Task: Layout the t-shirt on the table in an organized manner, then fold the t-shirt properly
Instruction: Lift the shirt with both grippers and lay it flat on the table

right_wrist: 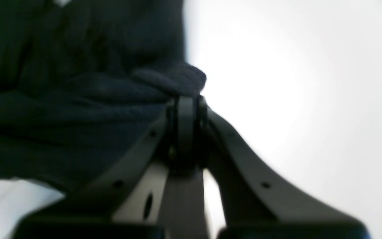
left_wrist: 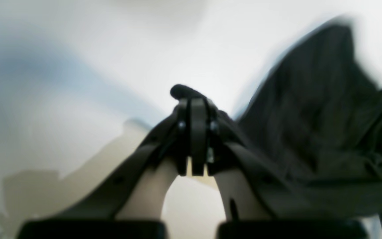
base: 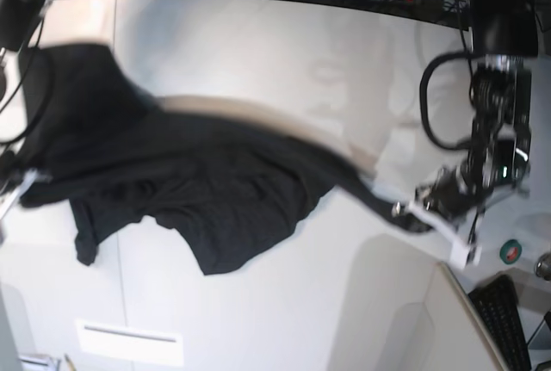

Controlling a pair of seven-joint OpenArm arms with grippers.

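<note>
A: Item one, the t-shirt (base: 207, 199). Where do you have it?

B: You have it stretched across the left and centre of the base view, black, partly lifted off the white table (base: 284, 319), with a loose flap hanging toward the lower centre and a taut strip running to the right edge.

A: Item two, the left gripper (left_wrist: 194, 99)?

B: Clenched on a small nub of black cloth in the middle of its wrist view. It likely sits at the far right of the base view so you can pull the fabric out wide.

A: Item three, the right gripper (right_wrist: 187, 99)?

B: Jaws pressed together on a fold of the shirt, which fills the upper left of its view. The two opposed grips suggest you are spreading the garment before laying it flat.
</note>
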